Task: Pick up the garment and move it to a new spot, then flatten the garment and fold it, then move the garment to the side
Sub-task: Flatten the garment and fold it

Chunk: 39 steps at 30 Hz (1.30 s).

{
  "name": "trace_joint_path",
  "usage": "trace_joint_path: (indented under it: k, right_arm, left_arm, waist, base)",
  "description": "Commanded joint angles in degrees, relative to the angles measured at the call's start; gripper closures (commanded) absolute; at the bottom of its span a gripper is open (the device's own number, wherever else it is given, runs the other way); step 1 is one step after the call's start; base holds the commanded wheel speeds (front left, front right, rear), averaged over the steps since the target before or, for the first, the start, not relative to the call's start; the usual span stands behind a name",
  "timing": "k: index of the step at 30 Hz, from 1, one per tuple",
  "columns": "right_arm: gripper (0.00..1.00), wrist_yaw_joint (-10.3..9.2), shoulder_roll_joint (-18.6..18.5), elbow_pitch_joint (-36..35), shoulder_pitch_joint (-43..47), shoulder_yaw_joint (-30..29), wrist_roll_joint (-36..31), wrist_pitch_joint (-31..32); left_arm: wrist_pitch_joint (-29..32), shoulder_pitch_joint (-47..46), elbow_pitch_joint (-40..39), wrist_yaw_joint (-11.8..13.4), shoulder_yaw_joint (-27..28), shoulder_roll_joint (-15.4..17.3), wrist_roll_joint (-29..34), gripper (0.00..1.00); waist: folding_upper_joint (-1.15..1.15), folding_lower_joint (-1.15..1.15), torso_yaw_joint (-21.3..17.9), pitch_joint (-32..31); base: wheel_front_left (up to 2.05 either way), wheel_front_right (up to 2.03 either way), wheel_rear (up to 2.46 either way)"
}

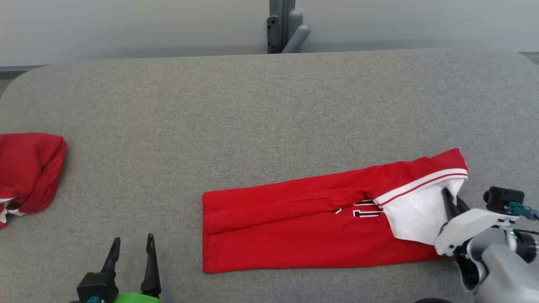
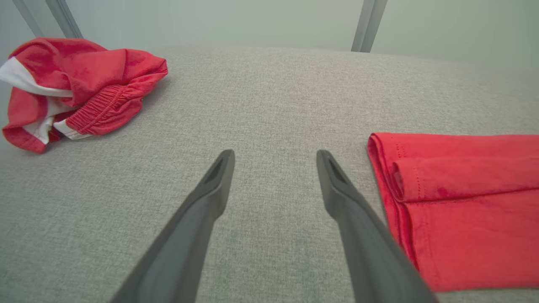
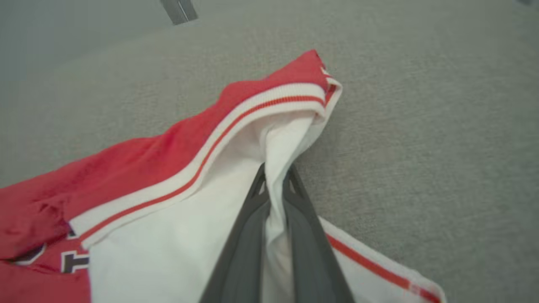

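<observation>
Long red folded garment (image 1: 303,227) with white lining is lying across the grey fabric-covered worktop (image 1: 252,105), right of centre. Right hand (image 1: 452,201) is sitting at its right end, clamping a pinch of the white lining (cloth is running up between the two fingers in the wrist view). Left hand (image 1: 133,240) is hovering spread apart and gripping nothing, near the garment's hemmed left end but not touching. Crumpled red-and-white cloth (image 1: 29,168) is lying far left, well apart.
</observation>
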Motion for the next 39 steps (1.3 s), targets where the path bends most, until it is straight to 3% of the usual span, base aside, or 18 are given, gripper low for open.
trace_joint_path:
  k: [1, 9, 16, 23, 32, 36, 37, 38, 39]
  right_arm:
    - [1.0, -0.09, 1.29, -2.27, 1.13, 1.14, -0.09, -0.19]
    - [1.0, -0.07, 2.45, -18.13, 5.21, 11.29, 4.22, 5.49]
    - [1.0, -0.07, 3.79, -27.14, 6.27, 18.26, 6.12, 10.33]
    - [1.0, -0.06, 7.22, -25.85, 3.49, 22.21, 5.84, 11.51]
    - [1.0, -0.06, 11.15, -17.47, -1.77, 25.33, 5.89, 9.01]
    - [1.0, -0.06, 12.14, -13.91, -3.74, 26.25, 6.37, 7.26]
    - [0.9, -0.06, 12.29, -12.59, -4.2, 26.14, 6.15, 6.64]
    - [0.5, -0.06, 12.52, -11.71, -4.63, 26.26, 6.02, 5.93]
    - [0.0, -0.06, 12.87, -11.04, -4.9, 26.14, 6.55, 5.1]
  left_arm:
    - [0.0, 0.43, 0.47, 0.09, -0.09, 0.16, -0.62, 0.0]
    - [0.0, 2.02, 2.59, -0.25, -1.85, 0.16, -1.56, 0.0]
    - [0.0, 1.68, 3.32, -1.06, -5.06, 0.18, -0.63, 0.0]
    - [0.0, 0.22, 3.79, -1.65, -7.04, 0.19, 0.11, 0.0]
    - [0.01, -0.6, 3.97, -1.82, -8.97, 0.17, -0.38, 0.0]
    - [0.01, -0.44, 4.48, -1.66, -8.9, 0.17, -0.4, 0.0]
    - [0.01, -0.3, 4.43, -1.67, -8.89, 0.16, -0.27, 0.0]
    - [0.01, -0.13, 4.46, -1.55, -8.76, 0.16, -0.2, 0.0]
    - [0.01, -0.05, 4.44, -1.48, -8.68, 0.16, -0.2, 0.0]
  waist:
    - [0.0, 0.0, -0.87, -0.48]
    - [0.0, 0.0, -2.26, -2.26]
    - [0.0, 0.0, 0.97, -2.46]
    - [0.0, 0.0, 7.02, -1.75]
    - [0.0, 0.0, 16.72, -0.33]
    - [0.0, 0.0, 18.97, 0.14]
    - [0.0, 0.0, 19.26, 0.19]
    - [0.0, 0.0, 19.43, 0.26]
    - [0.0, 0.0, 19.51, 0.34]
  base:
    - [0.0, 0.0, 0.0]
    - [0.0, 0.0, 0.0]
    - [0.0, 0.0, 0.0]
    - [0.0, 0.0, 0.0]
    - [0.0, 0.0, 0.0]
    - [0.0, 0.0, 0.0]
    - [0.0, 0.0, 0.0]
    - [0.0, 0.0, 0.0]
    - [0.0, 0.0, 0.0]
